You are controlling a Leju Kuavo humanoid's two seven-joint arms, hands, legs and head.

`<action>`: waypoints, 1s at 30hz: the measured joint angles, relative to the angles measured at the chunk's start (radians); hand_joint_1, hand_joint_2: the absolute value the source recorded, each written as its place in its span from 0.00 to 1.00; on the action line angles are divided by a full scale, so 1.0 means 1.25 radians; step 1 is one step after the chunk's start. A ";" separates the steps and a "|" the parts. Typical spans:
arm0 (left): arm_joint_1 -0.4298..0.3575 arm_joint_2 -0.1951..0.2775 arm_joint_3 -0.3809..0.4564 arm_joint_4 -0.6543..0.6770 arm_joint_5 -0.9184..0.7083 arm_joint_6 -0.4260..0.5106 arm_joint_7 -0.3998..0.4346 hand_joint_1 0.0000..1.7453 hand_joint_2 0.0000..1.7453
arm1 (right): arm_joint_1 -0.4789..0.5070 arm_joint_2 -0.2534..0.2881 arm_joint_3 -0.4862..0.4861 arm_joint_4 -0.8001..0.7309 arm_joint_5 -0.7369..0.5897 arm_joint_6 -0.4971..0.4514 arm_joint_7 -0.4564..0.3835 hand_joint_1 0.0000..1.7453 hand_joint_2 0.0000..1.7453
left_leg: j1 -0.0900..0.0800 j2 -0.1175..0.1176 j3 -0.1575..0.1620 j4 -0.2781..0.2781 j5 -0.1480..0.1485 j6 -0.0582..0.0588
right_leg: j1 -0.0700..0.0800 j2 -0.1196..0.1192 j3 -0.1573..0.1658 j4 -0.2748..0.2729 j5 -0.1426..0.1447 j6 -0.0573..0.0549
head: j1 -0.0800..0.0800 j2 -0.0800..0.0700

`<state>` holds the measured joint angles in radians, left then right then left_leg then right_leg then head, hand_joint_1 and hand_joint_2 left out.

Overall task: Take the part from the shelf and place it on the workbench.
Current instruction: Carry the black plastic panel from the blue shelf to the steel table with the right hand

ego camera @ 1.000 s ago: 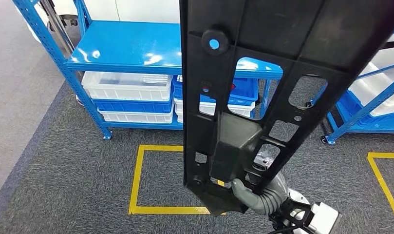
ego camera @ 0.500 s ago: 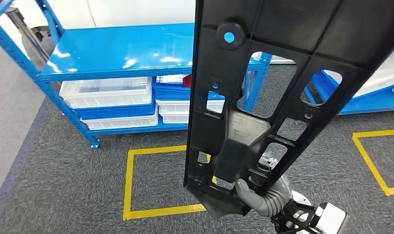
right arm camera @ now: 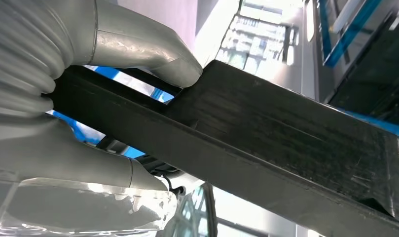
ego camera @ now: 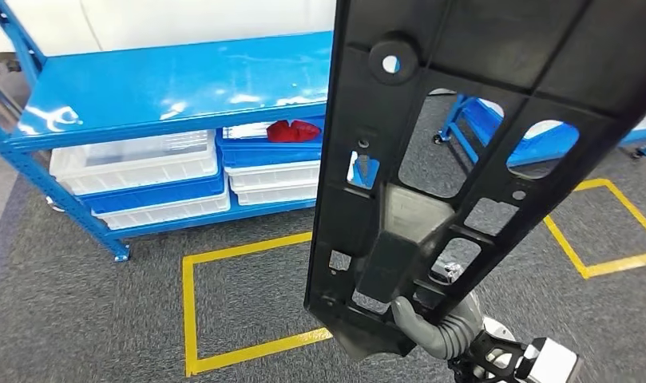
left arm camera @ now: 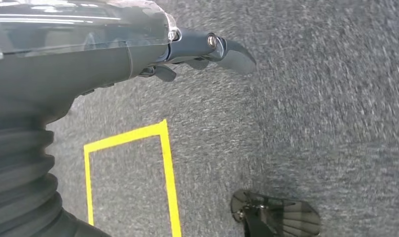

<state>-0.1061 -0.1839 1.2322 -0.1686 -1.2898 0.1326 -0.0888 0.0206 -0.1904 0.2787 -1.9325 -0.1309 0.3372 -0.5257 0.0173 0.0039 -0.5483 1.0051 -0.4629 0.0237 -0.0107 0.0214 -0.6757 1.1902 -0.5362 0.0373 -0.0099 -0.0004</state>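
Right hand (ego camera: 431,331) grips long black part (ego camera: 463,152) upright by its lower end. Left hand (left arm camera: 197,54) holds nothing, fingers apart above carpet (left arm camera: 310,123).

We see grey carpet floor (ego camera: 80,319) with yellow tape rectangle (ego camera: 189,315); second taped outline (ego camera: 579,254) off to right. White bins (ego camera: 136,159) and blue bins (ego camera: 259,153) stacked together in two side-by-side columns on low tier. Red object (ego camera: 291,131) sits in upper blue bin. White wall (ego camera: 168,20) behind. Another blue frame (ego camera: 483,120) stands farther right.
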 joint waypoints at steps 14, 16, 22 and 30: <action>-0.003 -0.002 0.000 0.000 -0.001 -0.002 0.000 0.00 1.00 | 0.001 0.002 -0.005 -0.013 -0.003 0.001 0.008 1.00 1.00 | -0.010 0.033 -0.020 0.073 -0.060 -0.028 | 0.005 -0.029 0.082 -0.158 0.078 -0.046 | 0.000 0.000; 0.001 -0.002 0.000 0.000 -0.002 -0.003 0.007 0.00 1.00 | 0.004 0.004 -0.005 -0.015 -0.003 0.002 0.008 1.00 1.00 | -0.009 0.008 -0.067 0.179 -0.110 -0.032 | 0.005 -0.009 0.081 -0.157 0.079 -0.048 | 0.000 0.000; 0.007 -0.002 -0.002 0.000 -0.011 -0.002 0.029 0.00 1.00 | 0.039 0.004 -0.013 -0.025 0.005 0.001 -0.004 1.00 1.00 | 0.004 -0.041 -0.015 0.051 -0.017 -0.036 | 0.002 0.054 0.077 -0.140 0.072 -0.036 | 0.000 0.000; 0.005 0.000 -0.005 -0.001 -0.014 0.002 0.029 0.00 1.00 | 0.071 -0.009 -0.043 -0.042 0.004 0.009 -0.034 1.00 1.00 | 0.002 -0.006 0.003 0.005 -0.008 -0.002 | -0.001 0.011 0.008 -0.022 0.014 -0.002 | 0.000 0.000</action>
<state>-0.1000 -0.1843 1.2256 -0.1694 -1.3072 0.1346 -0.0528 0.1090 -0.2019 0.2254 -1.9850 -0.1253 0.3479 -0.5680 0.0195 -0.0042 -0.5443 1.0109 -0.4723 0.0207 -0.0113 0.0355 -0.6662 1.1625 -0.5183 0.0346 -0.0099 -0.0004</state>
